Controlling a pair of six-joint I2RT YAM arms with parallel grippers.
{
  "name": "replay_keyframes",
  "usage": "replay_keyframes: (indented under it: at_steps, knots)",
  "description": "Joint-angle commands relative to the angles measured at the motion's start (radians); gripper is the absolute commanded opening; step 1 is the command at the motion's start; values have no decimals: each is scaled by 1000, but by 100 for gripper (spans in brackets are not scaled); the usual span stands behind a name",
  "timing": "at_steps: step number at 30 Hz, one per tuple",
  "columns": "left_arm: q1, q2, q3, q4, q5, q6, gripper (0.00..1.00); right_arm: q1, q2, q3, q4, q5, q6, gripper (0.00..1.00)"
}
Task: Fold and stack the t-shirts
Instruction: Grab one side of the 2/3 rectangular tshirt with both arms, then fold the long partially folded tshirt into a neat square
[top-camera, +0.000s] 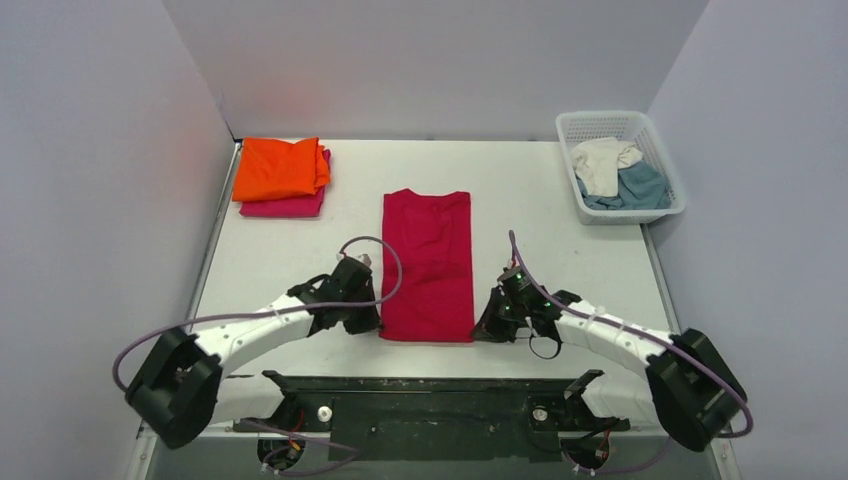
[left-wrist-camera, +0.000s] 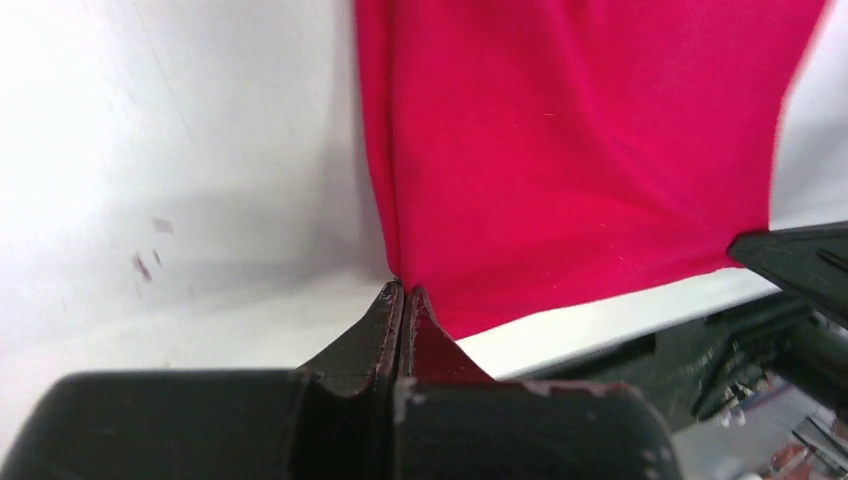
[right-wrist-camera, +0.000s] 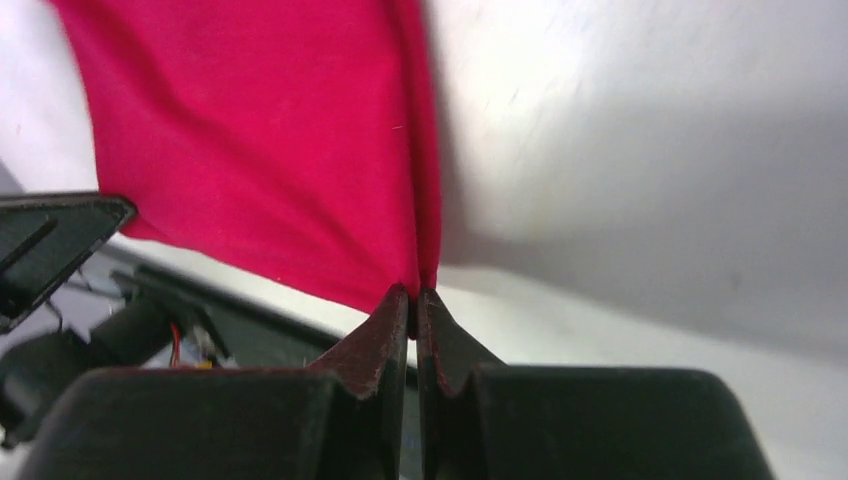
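A crimson red t-shirt (top-camera: 427, 262) lies in a long folded strip down the middle of the table. My left gripper (top-camera: 372, 325) is shut on its near left corner; in the left wrist view the red shirt (left-wrist-camera: 580, 150) runs up from the gripper (left-wrist-camera: 402, 290). My right gripper (top-camera: 484, 328) is shut on its near right corner; in the right wrist view the red shirt (right-wrist-camera: 270, 140) meets the gripper (right-wrist-camera: 412, 295). A folded orange t-shirt (top-camera: 280, 167) lies on a folded magenta pink t-shirt (top-camera: 287, 206) at the far left. A cream white t-shirt (top-camera: 605, 163) and a teal blue t-shirt (top-camera: 640, 187) lie crumpled in the basket.
A white lattice basket (top-camera: 660, 135) stands at the far right corner. Grey walls enclose the table on the left, back and right. A black rail (top-camera: 430, 395) with the arm bases runs along the near edge.
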Motion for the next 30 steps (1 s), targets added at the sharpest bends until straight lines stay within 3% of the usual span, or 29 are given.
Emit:
replay_keyframes:
  at_steps: [1, 7, 13, 16, 22, 27, 30]
  knots:
    - [-89, -247, -29, -178, -82, -103, 0, 65, -213, -8, -224, -56, 6, 0]
    - [-151, -524, -54, -268, -9, -207, 0, 153, -403, 35, -334, -96, 53, 0]
    - [-154, -610, 46, -326, -56, -167, 0, 152, -445, 147, -397, -51, 9, 0]
    - [-150, -594, 98, -320, -113, -131, 0, 119, -428, 186, -399, -49, -38, 0]
    - [-84, -487, 211, -257, -250, -53, 0, -73, -360, 293, -397, -137, -160, 0]
    - [64, -367, 240, -30, -47, -51, 0, -154, -249, 433, -401, -170, -261, 0]
    - [126, -275, 274, 15, -33, -51, 0, -217, -178, 506, -405, -183, -292, 0]
